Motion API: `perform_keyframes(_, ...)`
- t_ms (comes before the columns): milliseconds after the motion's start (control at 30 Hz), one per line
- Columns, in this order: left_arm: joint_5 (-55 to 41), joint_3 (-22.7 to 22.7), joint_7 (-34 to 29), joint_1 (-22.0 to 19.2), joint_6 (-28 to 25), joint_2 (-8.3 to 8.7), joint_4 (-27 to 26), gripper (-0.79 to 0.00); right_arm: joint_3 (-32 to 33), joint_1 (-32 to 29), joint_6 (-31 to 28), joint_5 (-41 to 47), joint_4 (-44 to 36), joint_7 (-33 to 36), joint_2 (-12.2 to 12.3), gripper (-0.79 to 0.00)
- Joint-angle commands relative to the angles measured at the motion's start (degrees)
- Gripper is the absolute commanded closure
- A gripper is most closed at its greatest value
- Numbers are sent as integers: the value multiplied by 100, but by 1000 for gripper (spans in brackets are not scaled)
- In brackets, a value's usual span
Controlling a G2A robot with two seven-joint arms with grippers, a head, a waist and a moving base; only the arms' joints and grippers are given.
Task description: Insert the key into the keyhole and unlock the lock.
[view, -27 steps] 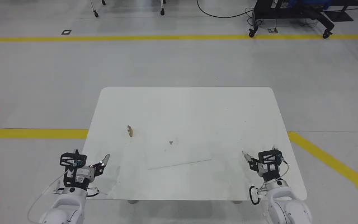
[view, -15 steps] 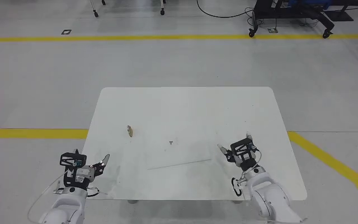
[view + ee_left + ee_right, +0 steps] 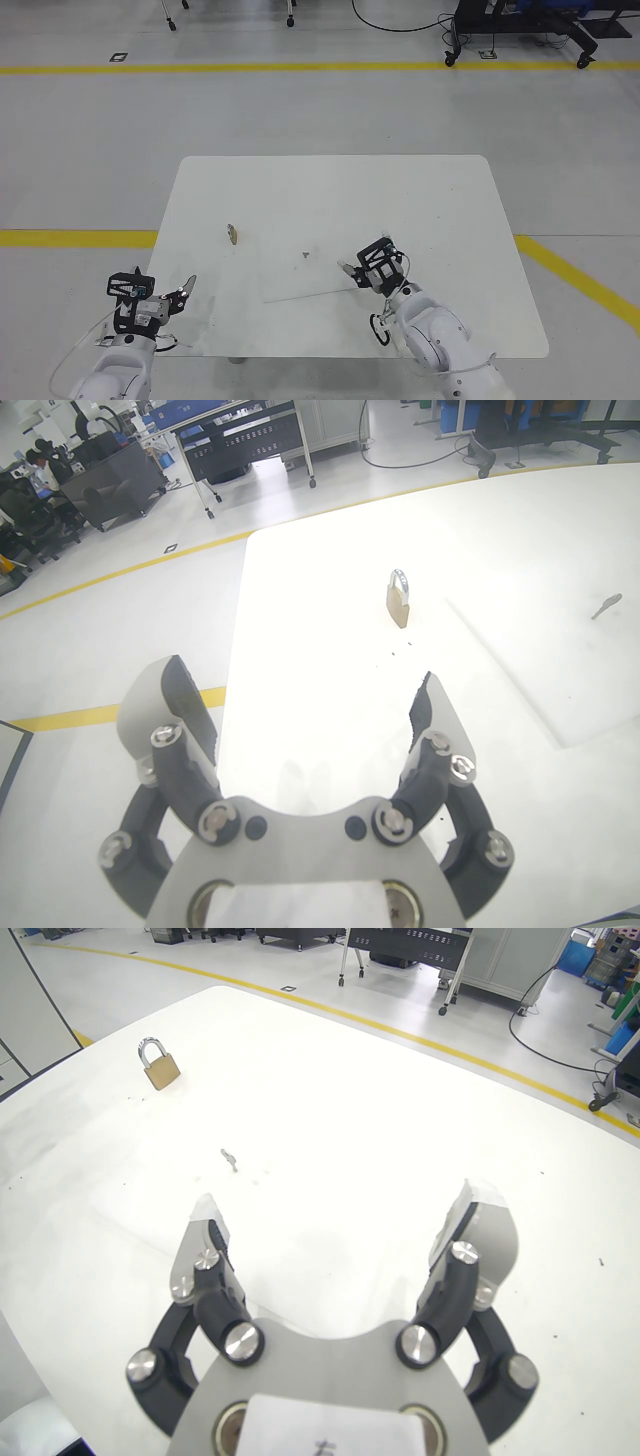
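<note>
The right gripper [image 3: 342, 1200] hangs open and empty, near the key [image 3: 229, 1159]. To take the key well, I judge it should come down low with the jaws across the thin shaft, because the key is small, flat grey metal lying on a smooth white sheet [image 3: 530, 680]. The lock [image 3: 160, 1064], a brass block with a shiny steel shackle, seems to stand upright, well apart from the key. The left gripper [image 3: 300, 677], also open and empty, is farther from the key than the lock.

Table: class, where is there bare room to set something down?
The far half of the table, beyond the padlock and key, is bare; so is its right side. Crowded: between key and right gripper.
</note>
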Motion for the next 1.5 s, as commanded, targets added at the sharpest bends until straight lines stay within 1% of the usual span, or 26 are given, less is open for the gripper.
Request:
perform_keyframes(0,0,0,0,0,0,0,0,-785,-26,-38,-749,1053,12,-440,-26,-785)
perform_keyframes(33,0,0,0,0,0,0,0,-785,0,87,-1435,1405,193,-508,-13,-785)
perform_keyframes(67,0,0,0,0,0,0,0,-785,14,294,-1776,1340,432,-397,1,-785)
perform_keyframes(133,0,0,0,0,0,0,0,-785,-306,869,-2450,1539,936,-51,-52,-785)
perform_keyframes(167,0,0,0,0,0,0,0,-785,-456,1167,-2696,1647,1211,87,-88,-785)
perform_keyframes(200,0,0,0,0,0,0,0,-785,-619,1452,-2801,1634,1487,331,-125,-785)
perform_keyframes(333,0,0,0,0,0,0,0,-785,-1255,2279,-2957,1577,2189,898,-304,-785)
perform_keyframes(433,0,0,0,0,0,0,0,-785,-1607,2689,-2796,1426,2589,1152,-429,-785)
perform_keyframes(467,0,0,0,0,0,0,0,-785,-1692,2786,-2783,1427,2703,1151,-466,-760)
perform_keyframes(533,0,0,0,0,0,0,0,-785,-1824,2960,-2729,1401,2921,1140,-531,-637)
perform_keyframes(567,0,0,0,0,0,0,0,-785,-1886,3034,-2720,1404,3023,1145,-562,-637)
perform_keyframes(633,0,0,0,0,0,0,0,-785,-2019,3207,-2683,1394,3261,1233,-629,-705)
perform_keyframes(667,0,0,0,0,0,0,0,-785,-2093,3309,-2626,1376,3384,1284,-671,-720)
perform_keyframes(700,0,0,0,0,0,0,0,-785,-2172,3404,-2568,1362,3512,1328,-715,-665)
perform_keyframes(733,0,0,0,0,0,0,0,-785,-2250,3498,-2547,1375,3627,1348,-762,-650)
perform_keyframes(800,0,0,0,0,0,0,0,-785,-2380,3659,-2514,1388,3844,1358,-846,-551)
perform_keyframes(833,0,0,0,0,0,0,0,-785,-2427,3719,-2509,1411,3930,1335,-882,-446)
perform_keyframes(867,0,0,0,0,0,0,0,-785,-2465,3769,-2523,1429,4007,1308,-913,-388)
perform_keyframes(900,0,0,0,0,0,0,0,-785,-2494,3813,-2534,1442,4078,1284,-939,-363)
perform_keyframes(967,0,0,0,0,0,0,0,-785,-2541,3878,-2549,1454,4200,1248,-982,-286)
perform_keyframes(1000,0,0,0,0,0,0,0,-785,-2563,3912,-2549,1443,4259,1267,-1000,-219)
perform_keyframes(1067,0,0,0,0,0,0,0,-785,-2611,3968,-2536,1400,4343,1308,-1033,-46)
perform_keyframes(1100,0,0,0,0,0,0,0,-785,-2627,3984,-2537,1392,4379,1310,-1048,0)
perform_keyframes(1200,0,0,0,0,0,0,0,-785,-2631,4028,-2528,1317,4416,1264,-1066,0)
perform_keyframes(1300,0,0,0,0,0,0,0,-785,-2508,3975,-2466,1159,4295,1040,-1014,0)
perform_keyframes(1467,0,0,0,0,0,0,0,-785,-2002,3505,-2429,868,3637,578,-763,0)
